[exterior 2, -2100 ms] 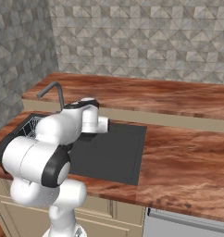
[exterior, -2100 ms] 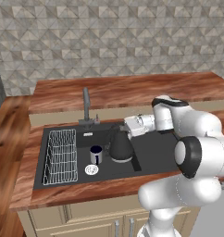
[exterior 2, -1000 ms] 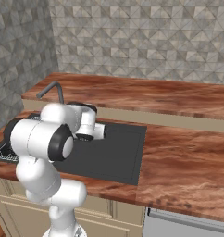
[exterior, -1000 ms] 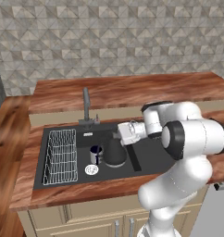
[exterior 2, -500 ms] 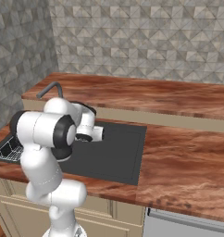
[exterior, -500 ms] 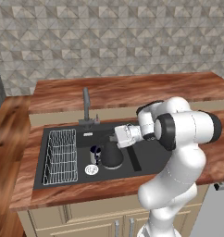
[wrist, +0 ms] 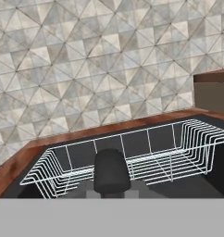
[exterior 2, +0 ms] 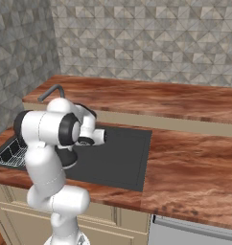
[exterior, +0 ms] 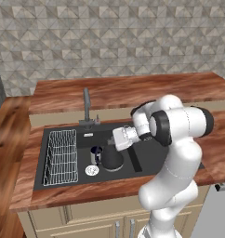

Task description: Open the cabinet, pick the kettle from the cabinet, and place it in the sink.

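end effector (exterior: 112, 145) pinching kettle (exterior: 112, 159) handle | kettle in sink (exterior: 147, 160) | beside mug (exterior: 95, 155)

You get flat, even rendered light, bright all over, no glare. No clear shadow shows under the arm in the sink (exterior: 147, 160) basin. Edges stay sharp, undistorted.

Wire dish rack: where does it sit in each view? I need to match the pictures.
Left base view: wire dish rack at the left end of the sink.
Right base view: at the lower left edge, partly behind the arm.
Hand view: across the middle.
Shared landmark: the black sink around it.
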